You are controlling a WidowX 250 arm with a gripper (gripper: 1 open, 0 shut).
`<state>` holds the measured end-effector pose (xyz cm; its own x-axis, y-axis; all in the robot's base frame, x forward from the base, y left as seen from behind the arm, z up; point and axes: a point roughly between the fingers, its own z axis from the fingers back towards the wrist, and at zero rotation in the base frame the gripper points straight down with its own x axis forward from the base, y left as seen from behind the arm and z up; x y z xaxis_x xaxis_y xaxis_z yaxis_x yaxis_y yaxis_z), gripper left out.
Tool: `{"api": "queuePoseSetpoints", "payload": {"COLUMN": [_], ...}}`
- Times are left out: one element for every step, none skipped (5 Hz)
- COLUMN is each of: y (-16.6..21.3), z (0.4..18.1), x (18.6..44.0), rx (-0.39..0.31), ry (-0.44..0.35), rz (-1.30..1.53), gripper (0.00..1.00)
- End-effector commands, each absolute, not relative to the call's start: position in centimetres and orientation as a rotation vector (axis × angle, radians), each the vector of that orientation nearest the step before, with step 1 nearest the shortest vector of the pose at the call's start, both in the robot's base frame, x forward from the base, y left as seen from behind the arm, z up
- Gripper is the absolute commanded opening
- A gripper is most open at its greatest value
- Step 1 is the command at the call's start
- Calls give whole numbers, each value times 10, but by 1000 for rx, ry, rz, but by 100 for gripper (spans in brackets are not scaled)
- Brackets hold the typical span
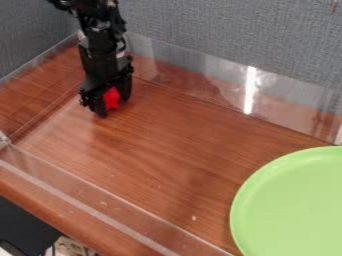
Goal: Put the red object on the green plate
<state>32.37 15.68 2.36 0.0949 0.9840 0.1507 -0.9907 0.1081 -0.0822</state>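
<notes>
- Pointing straight down at the far-left end of the wooden table (147, 160): black gripper (106, 100), fingertips at or just above the wood.
- Sitting between the two black fingers (91, 97): the red object (114, 98), a small bright red block, only partly visible, the rest hidden by the gripper body.
- Jaws standing wide, one on each side of the block; cannot tell whether pressed against it or merely straddling it.
- Cannot tell either whether the block rests on the wood or is lifted clear; no gap visible beneath it from this angle.
- Lying at the near-right corner, cut off by the picture's edge: the green plate (294, 205), light lime, round and flat, with nothing on it.
- Well apart from each other: red block at far left, plate at near right, a long stretch of bare wood between.
- Ringing the table: low clear plastic walls (201, 75), the gripper standing just inside the back-left corner.
- Behind the back wall: grey fabric backdrop (227, 30).
- Rising up and out of the top-left of the view: black arm (96, 25) above the gripper.
</notes>
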Motion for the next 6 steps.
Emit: {"api": "queuePoseSetpoints", "payload": {"y": [184,180,177,173,170,171], "z": [31,34,39,44,50,48], "x": [309,308,310,312,314,312], "rx": [59,65,68,70,72,77], "ry": [-204,-203,-202,-201,-199,-195], "rz": [1622,1673,1699,1724,1749,1794], "gripper": [0,0,0,0,0,0]}}
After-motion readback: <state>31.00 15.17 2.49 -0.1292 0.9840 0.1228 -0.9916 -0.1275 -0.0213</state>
